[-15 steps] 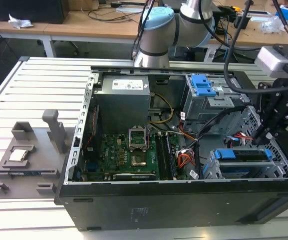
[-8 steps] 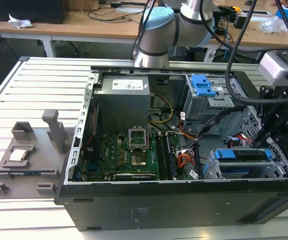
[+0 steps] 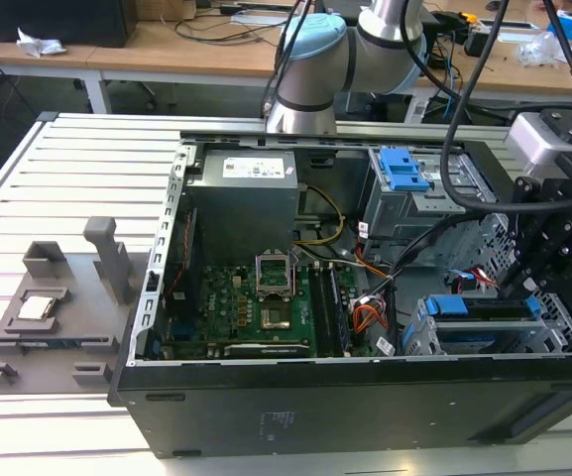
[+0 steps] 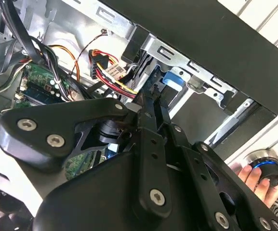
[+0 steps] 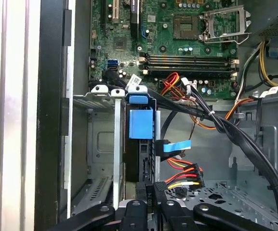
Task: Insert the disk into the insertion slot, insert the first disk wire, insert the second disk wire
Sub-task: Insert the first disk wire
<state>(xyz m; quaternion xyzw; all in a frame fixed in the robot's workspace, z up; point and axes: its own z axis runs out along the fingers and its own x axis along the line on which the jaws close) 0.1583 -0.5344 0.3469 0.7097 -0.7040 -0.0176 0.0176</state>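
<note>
Now | fingers [image 5: 153,193] slightly apart | tips by disk [image 5: 141,124] | seated in insertion slot [image 5: 102,144]

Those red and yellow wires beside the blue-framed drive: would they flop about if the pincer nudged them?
Probably floppy: the red and yellow wires bend in loose curves. Likely light too, since they are thin strands.

Gripper [image 4: 154,94] inside the open case [image 4: 216,43].
It is near the blue-framed disk [image 4: 171,79], with coloured wires [image 4: 111,72] just beside.
</note>
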